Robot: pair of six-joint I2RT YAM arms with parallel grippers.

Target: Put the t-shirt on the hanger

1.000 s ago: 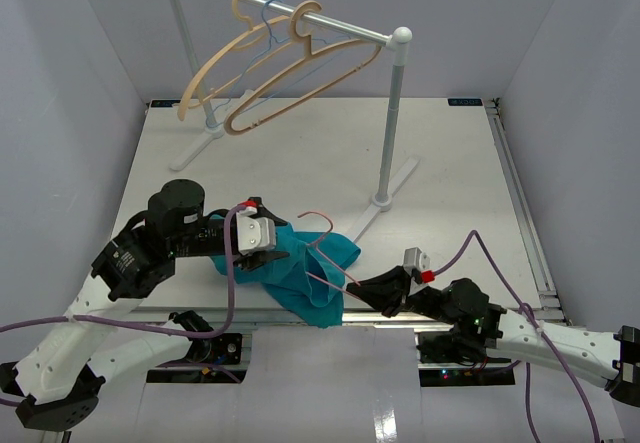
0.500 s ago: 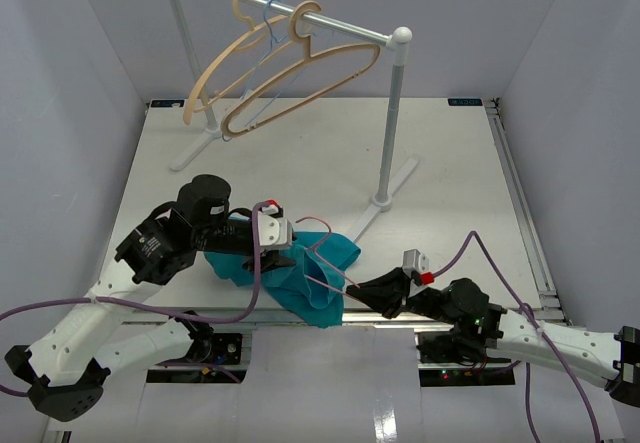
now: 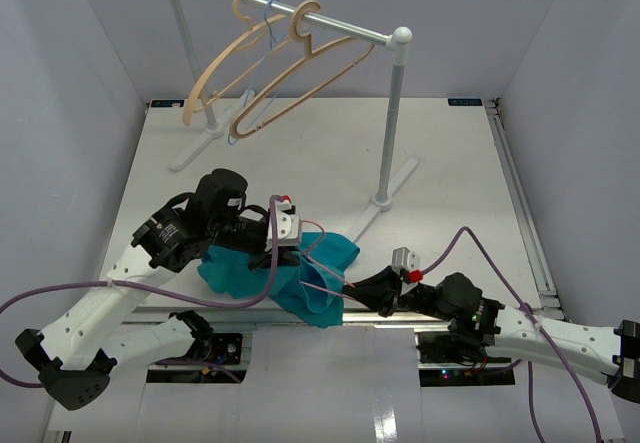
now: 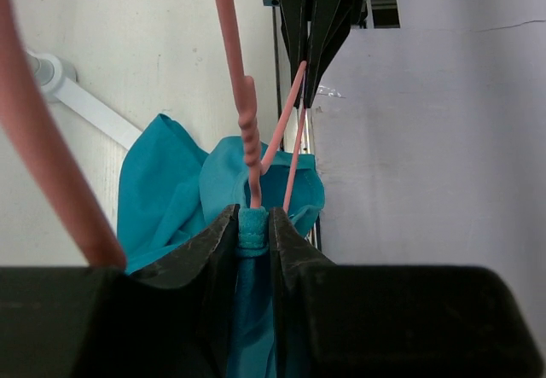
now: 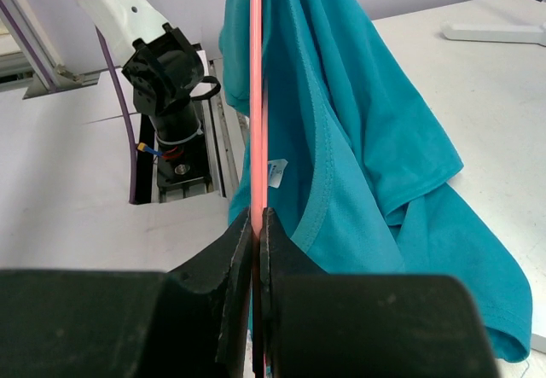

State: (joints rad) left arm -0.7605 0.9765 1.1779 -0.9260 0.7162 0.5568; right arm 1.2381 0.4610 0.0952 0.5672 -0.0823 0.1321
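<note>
The teal t-shirt (image 3: 312,275) lies bunched at the table's near edge, draped over the thin pink hanger (image 3: 322,285). My left gripper (image 3: 288,248) is shut on a folded hem of the t-shirt (image 4: 171,190), right beside the pink hanger wires (image 4: 247,122); its fingertips (image 4: 253,220) pinch the fabric. My right gripper (image 3: 362,289) is shut on the pink hanger (image 5: 256,96), holding its wire upright between the jaws (image 5: 256,220). The t-shirt (image 5: 367,156) hangs to the right of that wire, its small white label (image 5: 275,173) showing.
A white clothes rack stands at the back, its rail (image 3: 330,21) carrying two beige hangers (image 3: 290,83) and a thin light-blue hanger (image 3: 262,38). Its post (image 3: 392,123) and foot (image 3: 395,188) stand just behind the t-shirt. Grey walls enclose the table (image 3: 450,163).
My left arm has moved right towards the hanger and closed its gripper on the t-shirt's hem. My right gripper has shifted slightly left, still holding the hanger.
</note>
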